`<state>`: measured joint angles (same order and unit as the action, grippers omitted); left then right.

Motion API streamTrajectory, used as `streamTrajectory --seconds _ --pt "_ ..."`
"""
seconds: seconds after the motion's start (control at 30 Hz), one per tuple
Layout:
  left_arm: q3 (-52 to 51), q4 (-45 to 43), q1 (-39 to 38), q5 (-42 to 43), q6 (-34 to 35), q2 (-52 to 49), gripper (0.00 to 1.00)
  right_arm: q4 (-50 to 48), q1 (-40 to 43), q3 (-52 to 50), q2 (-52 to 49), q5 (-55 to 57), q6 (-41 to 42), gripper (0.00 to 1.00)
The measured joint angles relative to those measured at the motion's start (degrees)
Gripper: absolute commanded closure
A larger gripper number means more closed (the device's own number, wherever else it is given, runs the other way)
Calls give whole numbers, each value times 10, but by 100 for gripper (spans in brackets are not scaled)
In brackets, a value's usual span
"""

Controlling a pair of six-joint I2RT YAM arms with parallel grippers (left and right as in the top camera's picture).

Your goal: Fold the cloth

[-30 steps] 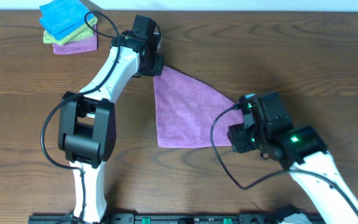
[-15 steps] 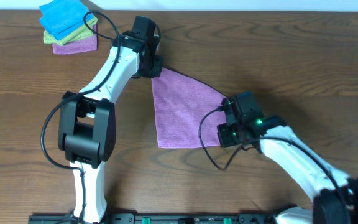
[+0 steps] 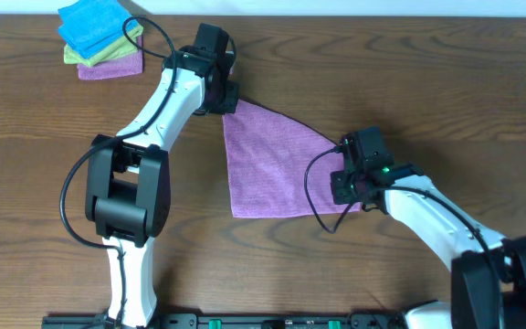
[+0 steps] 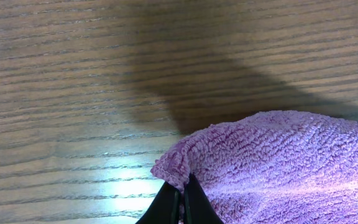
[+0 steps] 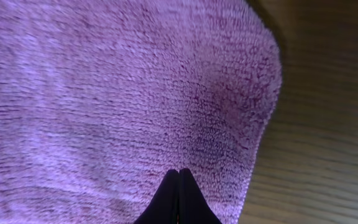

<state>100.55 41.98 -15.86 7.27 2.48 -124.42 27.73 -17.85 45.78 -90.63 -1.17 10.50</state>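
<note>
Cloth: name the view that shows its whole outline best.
Overhead: nearly the whole cloth shows as a four-sided shape, with the arms covering only its corners. Left wrist shows just one corner; right wrist shows only close-up pile and one rounded corner.

A: Where does the cloth (image 3: pixel 268 164) lie?
B: On the counter (image 3: pixel 44 137), with its far left corner held up off it. The left end effector (image 4: pixel 180 186) sits at the cloth's far left corner, pinching it.
A: And the other one?
B: The right end effector (image 5: pixel 178 173) is at the cloth's near right corner, fingers shut on top of it, not gripping it.
A: Anything else?
B: A stack of folded cloths (image 3: pixel 101 41), well apart, behind the cloth and off to its left.
</note>
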Motion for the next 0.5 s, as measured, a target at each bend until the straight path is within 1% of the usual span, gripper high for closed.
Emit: streamTrajectory --seconds 0.13,0.33,0.5 --pt "0 0 0 0 0 0 94 -4 0 1 -35 -7 1 99" --pt "0 8 0 -2 0 0 94 -4 0 3 -40 -10 4 99" --pt "0 35 0 -21 0 0 94 3 -5 6 -42 -19 6 99"
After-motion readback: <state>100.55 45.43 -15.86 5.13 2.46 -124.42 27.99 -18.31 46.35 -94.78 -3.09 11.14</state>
